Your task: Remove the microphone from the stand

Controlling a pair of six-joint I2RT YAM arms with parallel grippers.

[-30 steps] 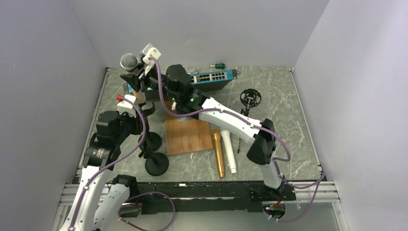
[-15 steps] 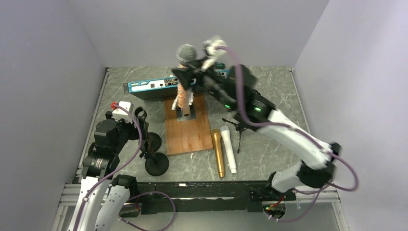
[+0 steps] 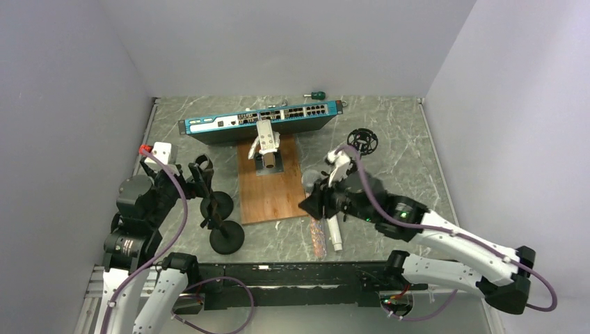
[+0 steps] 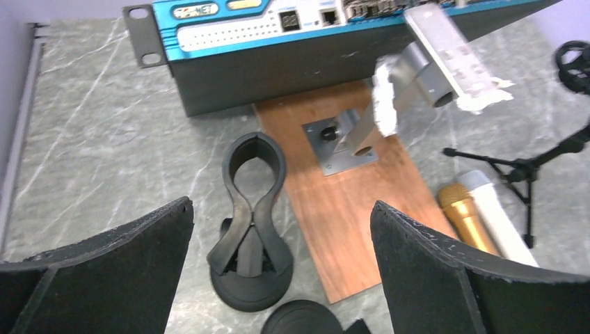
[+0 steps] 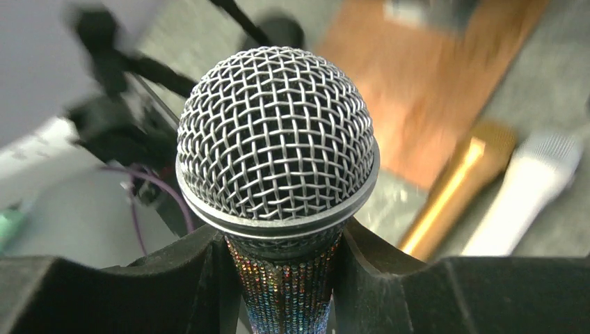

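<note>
The microphone (image 5: 275,132), with a silver mesh head and a glittery handle, sits between the pads of my right gripper (image 5: 284,268), which is shut on the handle just below the head. In the top view my right gripper (image 3: 316,203) holds the microphone (image 3: 317,239) well above the front middle of the table, away from the stand. The black stand (image 4: 252,209) has an empty clip on a round base. My left gripper (image 4: 282,212) is open just in front of it, touching nothing. In the top view my left gripper (image 3: 197,174) is beside the stand (image 3: 221,206).
A gold microphone (image 4: 467,217) and a white one (image 4: 499,221) lie right of the wooden board (image 3: 271,191), which carries a metal bracket (image 3: 266,142). A blue network switch (image 3: 261,120) lies at the back. A shock mount on a tripod (image 3: 362,141) stands right. A second round base (image 3: 227,238) sits near.
My right arm carried the microphone from above the stand at the back left across to the front middle and down. My left gripper opened and drew back from the stand.
</note>
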